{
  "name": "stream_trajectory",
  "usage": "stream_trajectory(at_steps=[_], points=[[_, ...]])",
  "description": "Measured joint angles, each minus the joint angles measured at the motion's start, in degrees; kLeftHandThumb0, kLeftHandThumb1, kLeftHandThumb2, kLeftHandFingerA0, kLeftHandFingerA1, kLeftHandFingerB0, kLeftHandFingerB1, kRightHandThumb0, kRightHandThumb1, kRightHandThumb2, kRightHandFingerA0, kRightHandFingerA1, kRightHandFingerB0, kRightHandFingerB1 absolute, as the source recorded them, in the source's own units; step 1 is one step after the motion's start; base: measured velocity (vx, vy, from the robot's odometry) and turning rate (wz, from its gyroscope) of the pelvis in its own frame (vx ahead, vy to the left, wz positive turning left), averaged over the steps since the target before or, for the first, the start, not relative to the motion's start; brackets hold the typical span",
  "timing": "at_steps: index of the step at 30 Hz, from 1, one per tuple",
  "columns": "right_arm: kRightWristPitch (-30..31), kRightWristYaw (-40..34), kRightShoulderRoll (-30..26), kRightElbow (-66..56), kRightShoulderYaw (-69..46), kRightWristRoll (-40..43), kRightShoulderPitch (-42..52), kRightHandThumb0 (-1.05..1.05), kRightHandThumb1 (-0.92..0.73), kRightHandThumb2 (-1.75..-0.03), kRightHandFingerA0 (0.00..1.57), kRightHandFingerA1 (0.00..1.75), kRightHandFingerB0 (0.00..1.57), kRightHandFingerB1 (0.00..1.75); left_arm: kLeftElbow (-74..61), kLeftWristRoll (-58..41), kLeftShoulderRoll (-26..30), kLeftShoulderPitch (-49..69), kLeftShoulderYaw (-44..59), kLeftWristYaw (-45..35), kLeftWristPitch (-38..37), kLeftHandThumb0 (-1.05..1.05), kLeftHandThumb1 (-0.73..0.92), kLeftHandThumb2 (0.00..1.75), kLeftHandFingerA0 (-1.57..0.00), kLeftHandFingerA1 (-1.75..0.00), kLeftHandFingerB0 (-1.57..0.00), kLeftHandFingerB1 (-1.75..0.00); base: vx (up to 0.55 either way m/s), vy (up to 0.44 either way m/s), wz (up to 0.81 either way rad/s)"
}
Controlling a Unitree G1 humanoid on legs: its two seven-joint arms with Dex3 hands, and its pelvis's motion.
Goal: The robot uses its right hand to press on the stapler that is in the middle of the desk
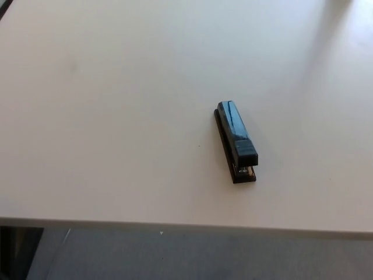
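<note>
One black stapler [236,142] — white desk [105,128], no txt

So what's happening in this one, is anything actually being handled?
Nothing is being handled at this moment. A black stapler lies alone on the pale desk, a little right of centre, its stapling end towards the near edge and its top arm down. Neither of the robot's hands shows in the head view, so nothing is touching or pressing the stapler. This fits either the time before the right hand comes in to press or the time after it has pulled away; the picture alone cannot say which.
</note>
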Motion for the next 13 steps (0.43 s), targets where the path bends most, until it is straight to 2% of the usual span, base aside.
stream_trajectory(at_steps=[3,4,6,8,9,10,11,13], points=[[-1.3,0.0,0.1,0.0,0.0,0.1,0.5,-0.84,-0.89,-1.14,0.00,0.00,0.00,0.00,0.0,0.0,0.0,-0.3,0.0,-0.2,0.8,-0.87,0.76,1.14,-0.08,-0.45,-0.02,-0.37,0.00,0.000,0.00],[-1.7,0.0,0.1,0.0,0.0,0.1,0.7,-0.84,-0.89,-1.14,0.00,0.00,0.00,0.00,0.0,0.0,0.0,-0.3,0.0,-0.3,1.0,-0.83,0.74,1.14,-0.08,-0.46,-0.03,-0.37,0.00,0.000,0.00],[-2.2,0.0,0.1,0.0,0.0,0.1,0.8,-0.83,-0.89,-1.14,0.00,0.00,0.00,0.00,0.0,0.0,0.0,-0.5,0.0,-0.4,1.4,-0.87,0.77,1.14,-0.10,-0.47,-0.08,-0.37,0.00,0.000,0.00],[-2.8,0.0,0.1,0.0,0.0,0.0,0.9,-0.84,-0.89,-1.14,0.00,0.00,0.00,0.00,0.0,0.0,0.0,-0.6,0.0,-0.5,1.4,-0.81,0.73,1.13,-0.09,-0.47,-0.03,-0.38,0.00,0.000,0.00],[-2.9,-0.1,0.1,0.0,0.0,0.0,0.9,-0.84,-0.89,-1.15,0.00,0.00,0.00,0.00,0.0,0.0,0.0,-0.5,0.0,-0.5,1.4,-0.84,0.76,1.14,-0.14,-0.49,-0.04,-0.39,0.00,0.000,0.00],[-3.1,-0.2,0.1,0.1,0.2,-0.1,1.0,-0.83,-0.89,-1.15,0.00,0.00,0.00,0.00,0.0,0.0,0.0,-0.5,-0.1,-0.5,1.4,-0.87,0.79,1.15,-0.08,-0.45,-0.01,-0.37,0.00,0.000,0.00],[-3.2,-0.2,0.1,0.1,0.4,-0.1,1.1,-0.84,-0.89,-1.15,0.00,0.00,0.00,0.00,0.0,0.0,0.0,-0.5,-0.1,-0.6,1.4,-0.86,0.79,1.14,-0.08,-0.46,-0.08,-0.37,0.00,0.000,0.00],[-3.3,-0.3,0.1,0.2,0.6,-0.2,1.2,-0.84,-0.89,-1.15,0.00,0.00,0.00,0.00,0.0,0.0,0.0,-0.3,-0.2,-0.6,1.4,-0.86,0.79,1.14,-0.08,-0.46,-0.08,-0.37,0.00,0.000,0.00]])
